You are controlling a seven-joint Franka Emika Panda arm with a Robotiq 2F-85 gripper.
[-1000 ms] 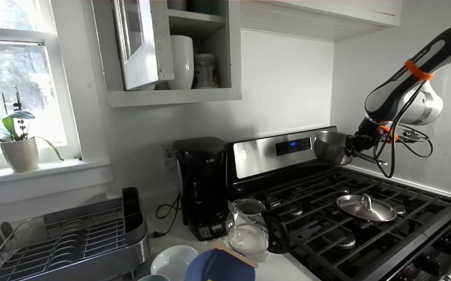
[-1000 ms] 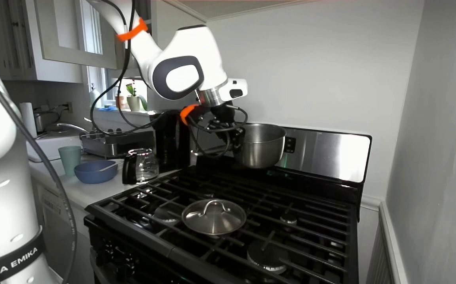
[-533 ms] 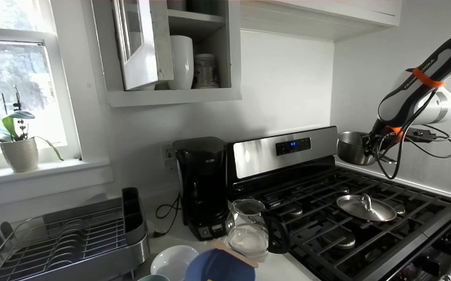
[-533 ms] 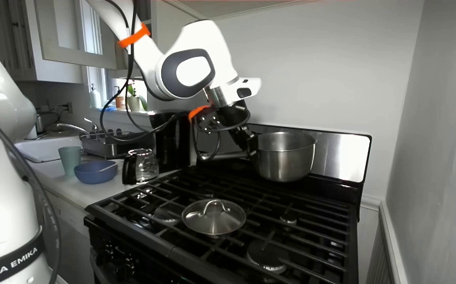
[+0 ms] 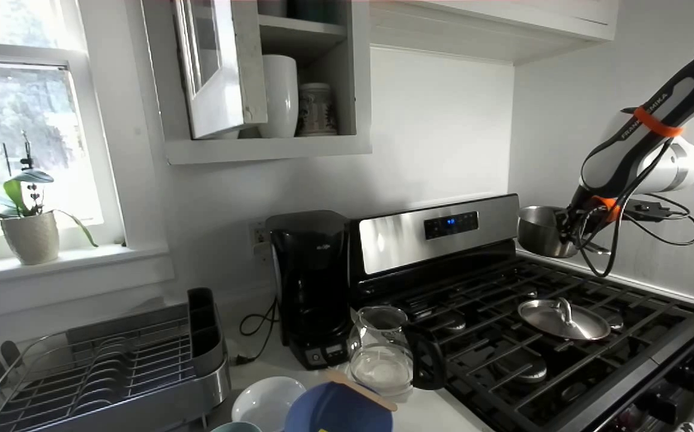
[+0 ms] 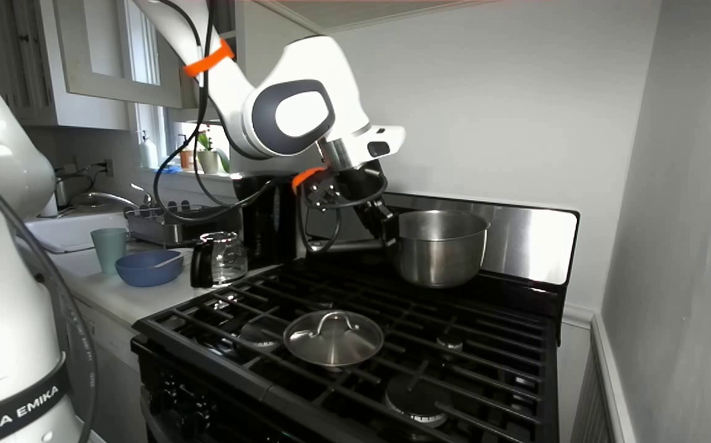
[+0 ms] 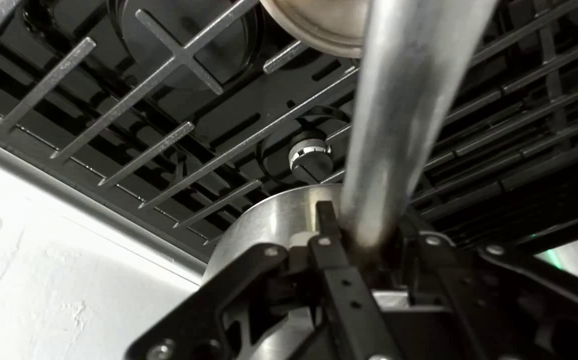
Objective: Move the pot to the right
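Observation:
The shiny steel pot hangs upright over the back part of the stove, near the control panel, with its base apart from the grates as far as I can tell. In an exterior view the pot shows in front of the side wall. My gripper is shut on the pot's long handle, close to the pot's body, with a finger on each side. Seen from outside, the gripper sits at the pot's side. The inside of the pot is mostly hidden.
A silver lid lies on the stove grates. Behind the pot rises the stove's back panel; a wall bounds the stove's side. On the counter stand a glass carafe, a black coffee maker and a blue bowl.
Gripper and pot have moved to the right in both exterior views, mostly in the earlier half second. Since then they have sunk slightly. The lid has stayed put.

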